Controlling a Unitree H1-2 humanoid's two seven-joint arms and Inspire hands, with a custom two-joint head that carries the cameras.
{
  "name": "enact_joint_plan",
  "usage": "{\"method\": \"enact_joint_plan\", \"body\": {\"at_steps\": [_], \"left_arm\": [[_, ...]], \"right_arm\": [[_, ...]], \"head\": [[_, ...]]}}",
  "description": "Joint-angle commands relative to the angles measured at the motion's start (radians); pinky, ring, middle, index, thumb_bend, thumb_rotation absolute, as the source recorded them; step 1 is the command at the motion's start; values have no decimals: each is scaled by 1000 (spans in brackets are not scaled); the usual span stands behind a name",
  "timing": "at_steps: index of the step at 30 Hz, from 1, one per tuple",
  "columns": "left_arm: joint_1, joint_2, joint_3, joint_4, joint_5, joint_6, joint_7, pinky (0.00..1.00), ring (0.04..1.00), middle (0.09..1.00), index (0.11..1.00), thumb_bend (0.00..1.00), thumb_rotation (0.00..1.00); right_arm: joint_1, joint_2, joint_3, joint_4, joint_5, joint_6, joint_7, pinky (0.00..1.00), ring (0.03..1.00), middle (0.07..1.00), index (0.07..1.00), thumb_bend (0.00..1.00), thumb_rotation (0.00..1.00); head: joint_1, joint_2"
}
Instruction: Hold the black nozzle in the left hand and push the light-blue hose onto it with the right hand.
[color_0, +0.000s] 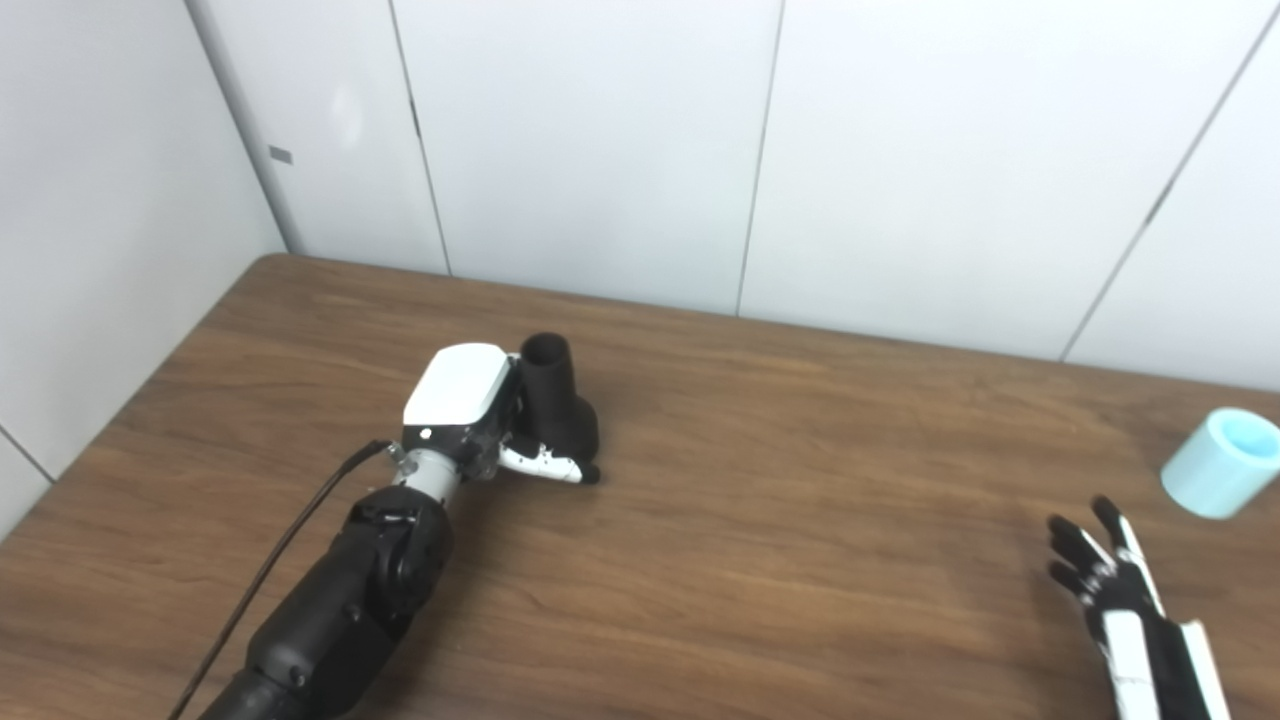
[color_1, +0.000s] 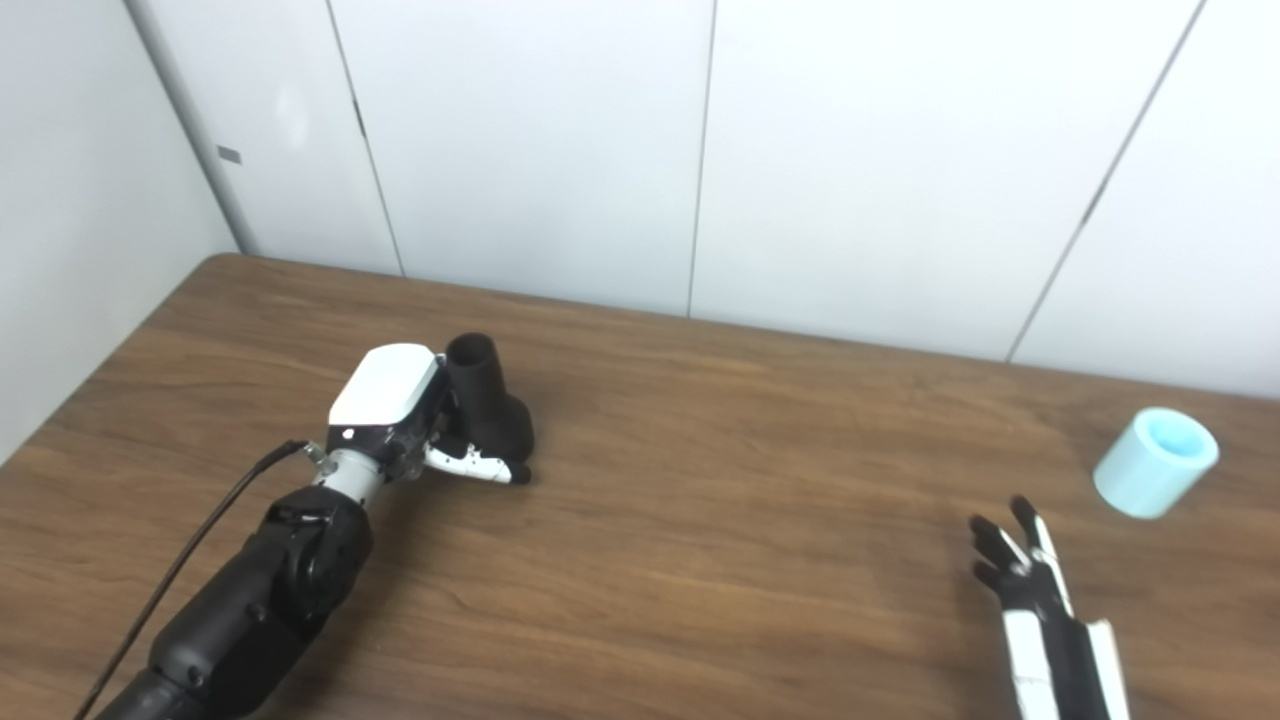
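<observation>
The black nozzle (color_0: 556, 400) stands upright on the wooden table (color_0: 760, 500), left of centre, its open mouth facing up. My left hand (color_0: 480, 420) is against the nozzle's left side with its fingers curled around the base; it also shows in the right eye view (color_1: 410, 420). The light-blue hose piece (color_0: 1222, 462), a short cylinder, stands on its end at the far right of the table. My right hand (color_0: 1110, 570) is open and empty, fingers spread, resting low near the front right, a short way left of and nearer than the hose.
White wall panels (color_0: 600, 150) rise behind the table's far edge, and a wall runs along its left side. A black cable (color_0: 290, 540) trails along my left forearm.
</observation>
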Motion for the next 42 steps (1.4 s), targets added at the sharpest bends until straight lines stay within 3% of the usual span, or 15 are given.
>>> {"method": "enact_joint_plan", "body": {"at_steps": [1, 4, 6, 9, 14, 18, 21, 23, 24, 30, 33, 36, 42], "left_arm": [[2, -15, -13, -57, 27, -6, -5, 477, 546, 439, 505, 523, 0], [24, -54, -26, -81, 37, -9, -6, 453, 521, 417, 513, 520, 0], [41, -83, -39, -92, 54, -13, -2, 436, 512, 411, 514, 519, 0], [63, -117, -60, -105, 82, -13, 5, 463, 532, 450, 508, 523, 0], [98, -165, -91, -124, 141, -2, 20, 537, 551, 478, 494, 525, 0], [133, -215, -109, -144, 178, 12, 47, 599, 586, 485, 490, 525, 0], [159, -242, -128, -161, 201, 12, 61, 586, 569, 471, 499, 524, 0], [178, -259, -144, -173, 220, 19, 55, 587, 570, 470, 499, 524, 0], [187, -267, -150, -179, 227, 21, 51, 588, 574, 472, 498, 525, 0], [225, -287, -184, -191, 252, 8, 44, 586, 574, 476, 496, 524, 0], [235, -286, -197, -193, 251, 1, 45, 585, 572, 469, 501, 524, 0], [241, -284, -207, -193, 256, -1, 47, 565, 555, 457, 505, 524, 0], [251, -279, -206, -183, 238, -16, 57, 545, 544, 453, 506, 524, 0]], "right_arm": [[2, 3, 0, -33, -23, 22, -20, 802, 852, 855, 942, 406, 1000], [-7, -10, -19, -62, -18, 27, -26, 777, 845, 852, 922, 392, 1000], [-14, -18, -35, -65, 6, 25, -29, 816, 858, 854, 923, 411, 975], [-20, -34, -47, -71, -7, 21, -31, 820, 862, 854, 930, 457, 978], [-37, -62, -58, -45, 10, -19, -28, 810, 856, 847, 920, 439, 980], [-44, -52, -63, -111, 7, 36, -42, 807, 851, 842, 898, 476, 938], [-49, -51, -70, -162, -3, 78, -51, 769, 839, 831, 886, 510, 940], [-48, -61, -81, -189, 11, 100, -48, 799, 844, 838, 889, 512, 939], [-46, -64, -88, -205, 12, 118, -49, 834, 852, 838, 890, 512, 935], [-38, -84, -132, -282, 30, 196, -47, 806, 841, 819, 865, 521, 897], [-42, -95, -150, -301, 23, 201, -51, 794, 842, 818, 861, 498, 779], [-52, -118, -158, -306, -48, 196, -60, 750, 821, 817, 854, 478, 653], [-116, -182, -172, -320, -225, 221, -88, 721, 792, 796, 812, 613, 380]], "head": [[-26, 5], [-54, 8], [-63, 9], [-83, 16], [-117, 29], [-145, 37], [-162, 41], [-172, 44], [-179, 46], [-206, 52], [-223, 55], [-252, 55], [-346, 45]]}}
